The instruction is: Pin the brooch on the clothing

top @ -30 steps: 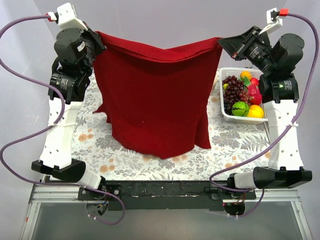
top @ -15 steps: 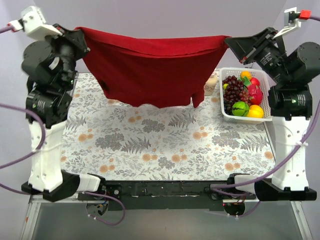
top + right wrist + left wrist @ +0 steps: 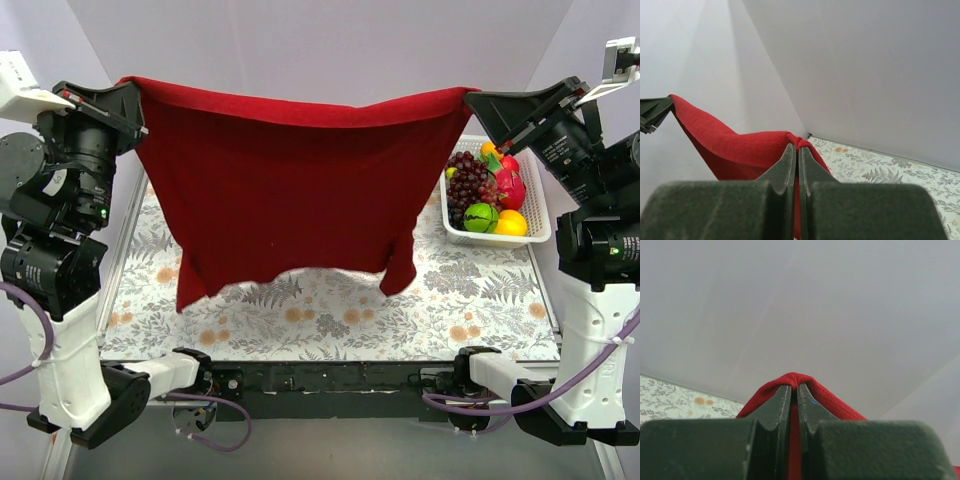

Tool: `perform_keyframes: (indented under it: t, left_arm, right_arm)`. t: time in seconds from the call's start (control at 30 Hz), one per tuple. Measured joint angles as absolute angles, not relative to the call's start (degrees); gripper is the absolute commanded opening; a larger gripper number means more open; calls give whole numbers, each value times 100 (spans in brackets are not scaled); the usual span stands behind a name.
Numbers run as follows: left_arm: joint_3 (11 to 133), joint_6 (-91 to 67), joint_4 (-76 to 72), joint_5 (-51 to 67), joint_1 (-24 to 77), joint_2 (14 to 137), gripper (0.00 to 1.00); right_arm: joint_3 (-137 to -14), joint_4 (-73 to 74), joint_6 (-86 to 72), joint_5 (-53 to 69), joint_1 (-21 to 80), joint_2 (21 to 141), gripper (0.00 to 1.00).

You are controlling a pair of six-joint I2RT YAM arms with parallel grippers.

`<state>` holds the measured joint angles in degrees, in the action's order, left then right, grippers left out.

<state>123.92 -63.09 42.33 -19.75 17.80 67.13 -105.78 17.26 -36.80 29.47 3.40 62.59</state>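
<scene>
Top external, clothing [image 3: 290, 190] clamped — both jaws

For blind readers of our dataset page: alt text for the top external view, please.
Two robot arms hold a dark red T-shirt stretched aloft between them, the left gripper and right gripper each pinching an upper corner, over a floral table. A white basket of fruit sits at its right.

Plain pale grey walls [image 3: 330, 45] fill the upper part of the frame and meet in a corner [image 3: 771, 70]. Below stands a table [image 3: 500, 330] under a cloth [image 3: 300, 315] with grey leaves and orange flowers. A black rail [image 3: 330, 380] runs along its lower edge. The light is soft and even.
</scene>
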Motion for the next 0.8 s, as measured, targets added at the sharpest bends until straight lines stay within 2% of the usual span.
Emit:
perform_keyframes:
  t: [0.4, 0.63, 0.8]
  left_arm:
    - [11725, -6241, 4195, -2145, 1780, 7140, 0]
    - [11439, -6031, 3822, -2390, 1743, 7922, 0]
    - [11756, -5929, 3548, -2388, 1466, 8689, 0]
  right_arm:
    - [-10169, 1581, -3601, 2904, 340, 6573, 1]
    - [-10147, 1304, -3603, 2899, 342, 7564, 1]
    - [-10538, 1140, -3653, 2886, 419, 8471, 1]
